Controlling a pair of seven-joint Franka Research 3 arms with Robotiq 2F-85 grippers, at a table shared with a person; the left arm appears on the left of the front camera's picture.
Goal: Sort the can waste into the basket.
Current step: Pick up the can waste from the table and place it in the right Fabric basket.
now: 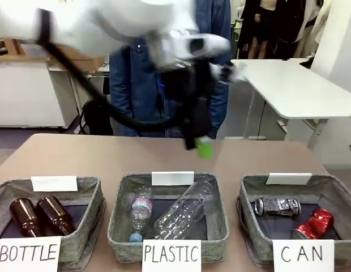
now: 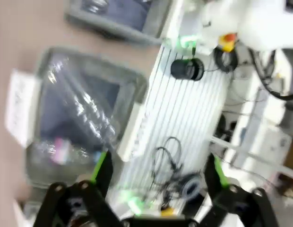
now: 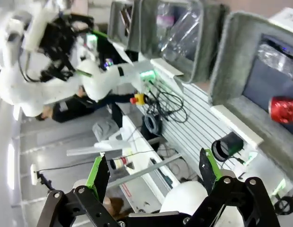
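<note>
The CAN basket (image 1: 252,226) was rough grey woven cloth with a matt white paper sign (image 1: 303,253). Inside it, the red can (image 1: 314,224) and the silver-grey patterned can (image 1: 276,206) showed dented glossy metal. Left of it, clear plastic bottles (image 1: 178,218) gleamed; the tabletop (image 1: 107,156) looked smooth, matt brown.

We see both cans lying on their sides inside the grey woven basket (image 1: 252,226) signed "CAN": the dark can with silver-grey pattern (image 1: 276,206) toward its back, the dented red can (image 1: 314,224) near its front right.
</note>
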